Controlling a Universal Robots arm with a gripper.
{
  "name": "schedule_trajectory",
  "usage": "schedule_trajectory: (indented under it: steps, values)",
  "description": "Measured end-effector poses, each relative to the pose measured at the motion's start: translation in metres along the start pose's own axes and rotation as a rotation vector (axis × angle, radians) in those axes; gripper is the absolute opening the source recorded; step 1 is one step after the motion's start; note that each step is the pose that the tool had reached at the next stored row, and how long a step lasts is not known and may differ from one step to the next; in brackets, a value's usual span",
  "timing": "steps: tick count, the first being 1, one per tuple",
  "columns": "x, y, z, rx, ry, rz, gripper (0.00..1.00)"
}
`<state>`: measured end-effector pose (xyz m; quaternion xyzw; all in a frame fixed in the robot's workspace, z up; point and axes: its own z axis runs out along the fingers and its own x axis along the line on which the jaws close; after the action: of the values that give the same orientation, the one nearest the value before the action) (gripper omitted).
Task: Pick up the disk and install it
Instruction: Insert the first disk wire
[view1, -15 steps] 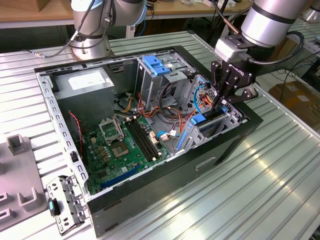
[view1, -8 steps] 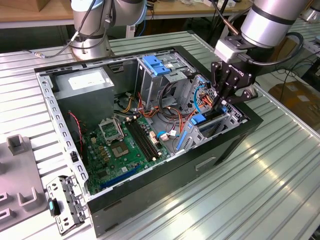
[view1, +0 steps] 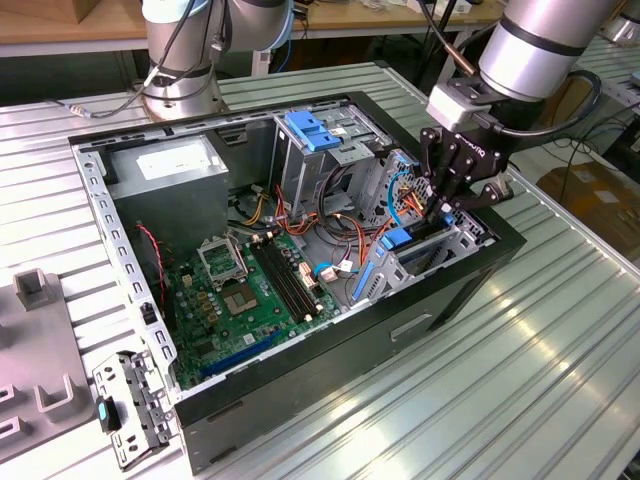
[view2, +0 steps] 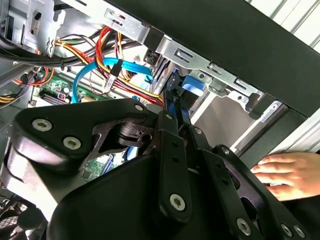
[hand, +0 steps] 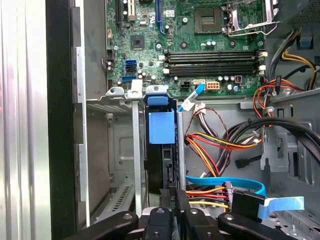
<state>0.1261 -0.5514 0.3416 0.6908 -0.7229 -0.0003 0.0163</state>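
the gripper (view1: 447, 205) hung over the drive bay (view1: 440, 245) at the front corner of the open computer case (view1: 300, 250), on the exterior view's right. its fingers were drawn together on the upper edge of the disk (hand: 162, 150), which stood on edge and already sat deep in the bay slot, its blue rail (hand: 162, 127) facing the first wrist view. so the grip read as clamped on the disk, with the part nearly seated.

the main risk, as i judged it, lay in the cables. red, yellow and blue leads (hand: 225, 185) ran just beside the slot, and a slight tilt of the disk could pinch one against the metal bay wall (hand: 136, 150) or jam the rail in its guide. pushing down while skewed might bend the guide or slip the disk out of the fingers.

a person's hand (view2: 290, 172) rested against the outside of the case near the bay in the second wrist view; that was a pinch hazard if the arm shifted sideways. the first wrist view gave the slot, the rail and the motherboard (hand: 195, 45) beyond, while the exterior view placed the arm against the whole case and the power supply (view1: 175, 165) at the far corner.
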Motion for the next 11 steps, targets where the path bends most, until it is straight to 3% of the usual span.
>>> schedule_trajectory:
  steps: [9,11]
  values:
    - [0.0,0.0,0.0005,0.0,-0.0006,0.0,0.17]
    - [0.0,0.0,-0.0003,0.0,0.0,0.0,0.3]
